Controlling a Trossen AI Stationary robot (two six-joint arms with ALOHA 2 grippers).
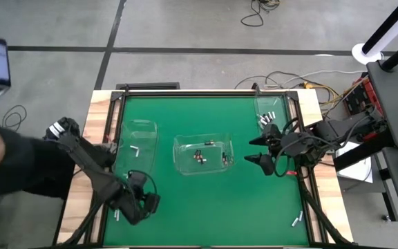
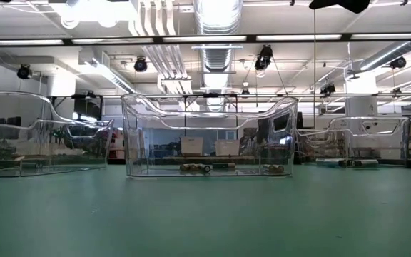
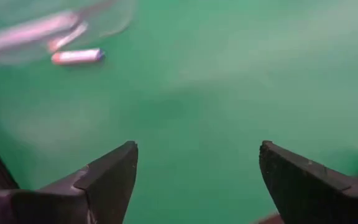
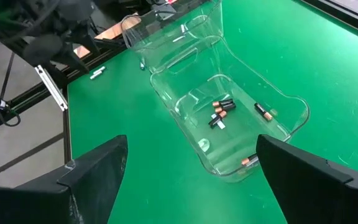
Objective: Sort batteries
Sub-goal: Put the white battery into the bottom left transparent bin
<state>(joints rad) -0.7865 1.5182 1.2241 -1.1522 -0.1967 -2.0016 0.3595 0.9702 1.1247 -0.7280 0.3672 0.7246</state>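
Observation:
Three clear bins stand on the green table: a left bin (image 1: 138,137), a middle bin (image 1: 202,153) and a right bin (image 1: 269,111). Several batteries (image 4: 221,109) lie in the middle bin, one battery (image 1: 135,149) in the left bin, and a few batteries (image 1: 266,118) in the right bin. My right gripper (image 1: 251,151) (image 4: 191,180) is open in the air, just right of the middle bin. My left gripper (image 1: 138,207) (image 3: 197,180) is open over the near-left corner. A loose battery (image 3: 78,56) lies on the mat ahead of it.
Loose batteries lie at the near right (image 1: 297,221) and the near left edge (image 1: 116,215). A person's dark sleeve (image 1: 5,159) is beside the table's left edge. Bare green mat lies along the near side, in front of the bins (image 2: 209,135).

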